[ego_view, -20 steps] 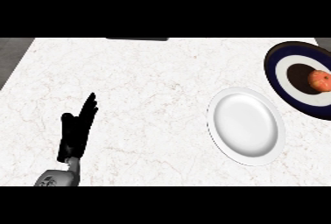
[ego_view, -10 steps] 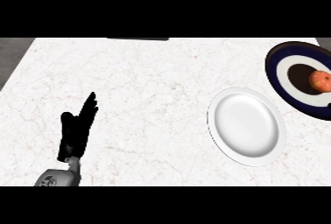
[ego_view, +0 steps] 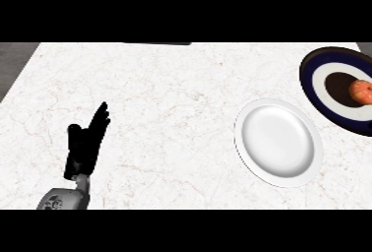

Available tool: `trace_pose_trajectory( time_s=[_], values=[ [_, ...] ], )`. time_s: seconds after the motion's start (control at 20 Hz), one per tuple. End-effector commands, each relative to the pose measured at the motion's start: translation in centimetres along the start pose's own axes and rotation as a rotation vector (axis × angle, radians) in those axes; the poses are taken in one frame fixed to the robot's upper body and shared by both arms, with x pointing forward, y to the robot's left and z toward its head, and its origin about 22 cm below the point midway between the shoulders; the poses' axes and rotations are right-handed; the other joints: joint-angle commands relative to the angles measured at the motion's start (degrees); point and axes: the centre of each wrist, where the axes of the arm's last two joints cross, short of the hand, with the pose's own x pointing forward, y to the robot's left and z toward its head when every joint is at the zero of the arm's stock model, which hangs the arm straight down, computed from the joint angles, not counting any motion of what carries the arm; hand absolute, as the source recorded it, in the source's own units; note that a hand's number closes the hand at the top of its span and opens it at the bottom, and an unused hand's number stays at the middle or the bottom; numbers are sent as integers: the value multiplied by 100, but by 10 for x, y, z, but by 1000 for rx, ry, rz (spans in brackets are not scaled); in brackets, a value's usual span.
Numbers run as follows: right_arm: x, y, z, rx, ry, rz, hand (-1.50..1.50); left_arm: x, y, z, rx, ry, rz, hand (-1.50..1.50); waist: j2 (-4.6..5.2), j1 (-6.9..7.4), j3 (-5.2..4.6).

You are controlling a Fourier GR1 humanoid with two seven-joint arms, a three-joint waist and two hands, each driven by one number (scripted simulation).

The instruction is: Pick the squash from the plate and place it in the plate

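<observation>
White-veined marble makes up the worktop (ego_view: 181, 88), and 2 plates sit toward its right side. The squash (ego_view: 361, 91) (an orange-red lump, partly cut off by the view's right edge) lies in the dark centre of the ringed dark-blue plate (ego_view: 328, 106), so the pick has not yet begun. Just beside that plate, nearer the robot, is the white plate (ego_view: 278, 142), the likely destination; the small gap between them should keep the carry brief. The left hand (ego_view: 83, 145) rests at the lower left, fingers straight and holding nothing, well apart from both plates, which suggests it has no part in the pick. The right hand is out of view; being on the squash's side, it is the natural one to reach.
</observation>
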Motion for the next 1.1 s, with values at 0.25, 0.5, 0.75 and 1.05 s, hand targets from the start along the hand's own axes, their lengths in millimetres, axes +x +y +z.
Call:
trace_pose_trajectory(
  time_s=[0.25,0.5,0.75,1.05],
  values=[
    [-3,-13,15,13,-54,-32,-150,-13,-8,7,-28,15,-2,0,37,96,6],
    [-4,-20,25,-11,-52,-29,-150,-1,2,1,-14,-13,-6,0,49,112,21],
    [-2,-34,34,-38,-40,8,-150,1,-5,2,-4,-5,5,0,52,94,23],
    [-1,-42,40,-108,-37,-18,-150,-6,-5,7,-20,-8,3,0,75,146,31]
  ],
)
